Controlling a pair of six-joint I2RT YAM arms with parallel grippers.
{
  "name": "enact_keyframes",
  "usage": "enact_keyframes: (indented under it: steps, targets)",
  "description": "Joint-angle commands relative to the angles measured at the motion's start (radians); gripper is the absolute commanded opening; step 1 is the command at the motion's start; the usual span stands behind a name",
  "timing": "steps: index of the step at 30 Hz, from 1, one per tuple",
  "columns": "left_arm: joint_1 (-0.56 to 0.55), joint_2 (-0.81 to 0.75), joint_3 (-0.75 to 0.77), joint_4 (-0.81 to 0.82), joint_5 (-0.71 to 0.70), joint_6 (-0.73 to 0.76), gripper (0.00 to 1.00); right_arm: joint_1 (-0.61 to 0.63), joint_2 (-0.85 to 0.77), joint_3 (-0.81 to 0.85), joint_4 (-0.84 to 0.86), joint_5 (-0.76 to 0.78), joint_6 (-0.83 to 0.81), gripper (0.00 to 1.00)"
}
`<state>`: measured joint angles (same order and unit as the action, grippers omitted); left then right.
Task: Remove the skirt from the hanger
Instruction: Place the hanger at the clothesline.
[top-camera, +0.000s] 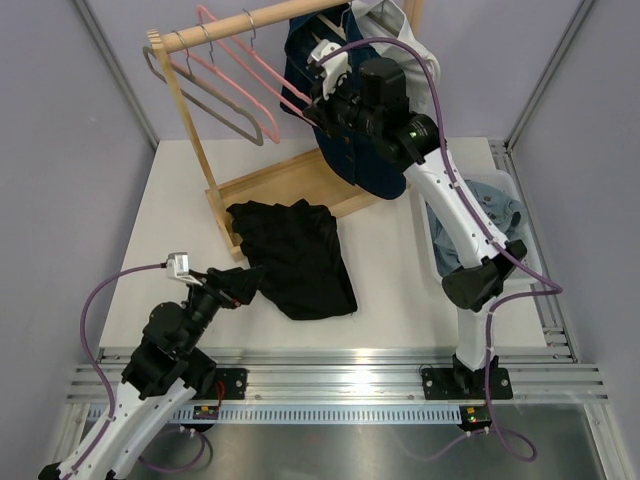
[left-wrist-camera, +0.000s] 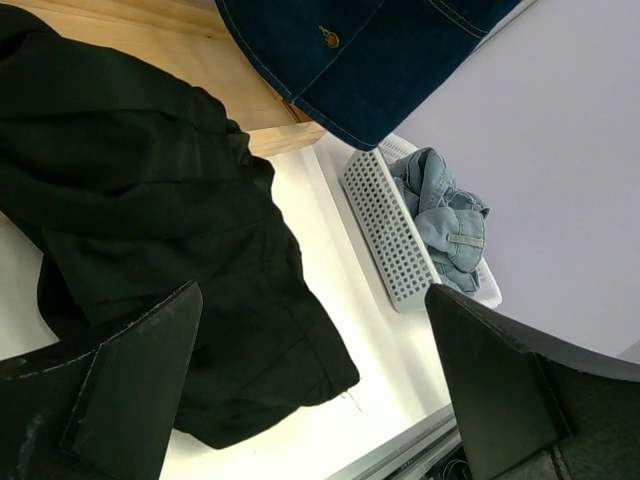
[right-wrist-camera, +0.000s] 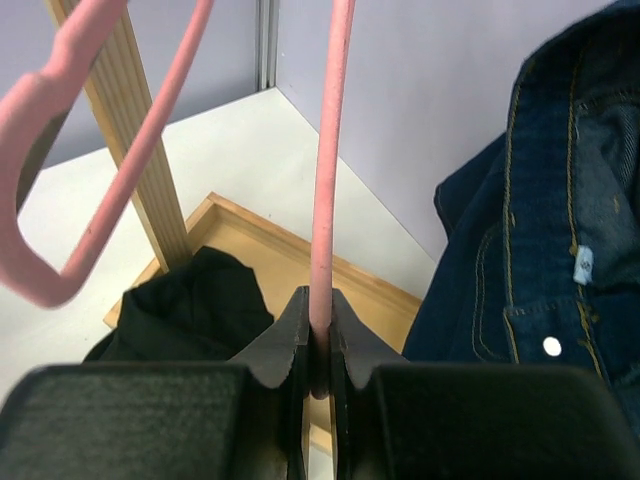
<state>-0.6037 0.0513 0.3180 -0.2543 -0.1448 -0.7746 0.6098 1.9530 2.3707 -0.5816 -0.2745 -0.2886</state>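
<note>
Skirt (top-camera: 295, 255) on table (top-camera: 400, 300) | left claw (left-wrist-camera: 315, 340) wide open, empty | right claw (right-wrist-camera: 320, 345) clamps pink hanger (right-wrist-camera: 331, 170) | jacket label (right-wrist-camera: 584, 264) unreadable

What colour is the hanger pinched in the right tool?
Pink; the hanger in the right tool shows best in the right wrist view.

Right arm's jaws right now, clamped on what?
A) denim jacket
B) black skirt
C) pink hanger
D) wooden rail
C: in the right wrist view the right jaws are shut on the bar of the pink hanger, while the black skirt lies loose on the table.
</note>
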Motion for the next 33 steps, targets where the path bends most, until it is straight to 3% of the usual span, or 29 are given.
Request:
enact_keyframes:
  steps: [1, 12, 15, 16, 17, 20, 26, 30, 33]
  targets:
    - [0.002, -0.013, -0.008, 0.012, 0.024, 0.024, 0.99, 0.019, 0.063, 0.122, 0.062, 0.035, 0.025, 0.00]
    - [0.001, 0.082, -0.017, 0.015, 0.089, 0.057, 0.99, 0.038, 0.118, 0.145, 0.069, 0.023, 0.039, 0.01]
    - [0.001, 0.155, -0.020, 0.044, 0.125, 0.060, 0.99, 0.038, 0.058, 0.079, 0.080, 0.020, 0.019, 0.24]
    - [0.001, 0.177, -0.022, 0.052, 0.129, 0.061, 0.99, 0.038, 0.035, 0.024, 0.086, 0.017, 0.011, 0.35]
    - [0.001, 0.197, -0.022, 0.065, 0.137, 0.067, 0.99, 0.038, 0.011, -0.008, 0.106, 0.017, 0.005, 0.55]
    - [0.001, 0.272, -0.019, 0.076, 0.139, 0.089, 0.99, 0.036, -0.086, -0.082, 0.079, 0.035, -0.032, 0.76]
    - [-0.001, 0.349, 0.016, 0.056, 0.107, 0.129, 0.99, -0.019, -0.298, -0.224, -0.003, -0.009, -0.098, 0.99]
    - [-0.001, 0.331, 0.038, 0.027, 0.079, 0.159, 0.99, -0.038, -0.466, -0.425, -0.092, -0.092, -0.223, 0.99]
    - [-0.001, 0.306, 0.078, -0.035, 0.060, 0.192, 0.99, -0.039, -0.584, -0.618, -0.231, -0.251, -0.373, 0.99]
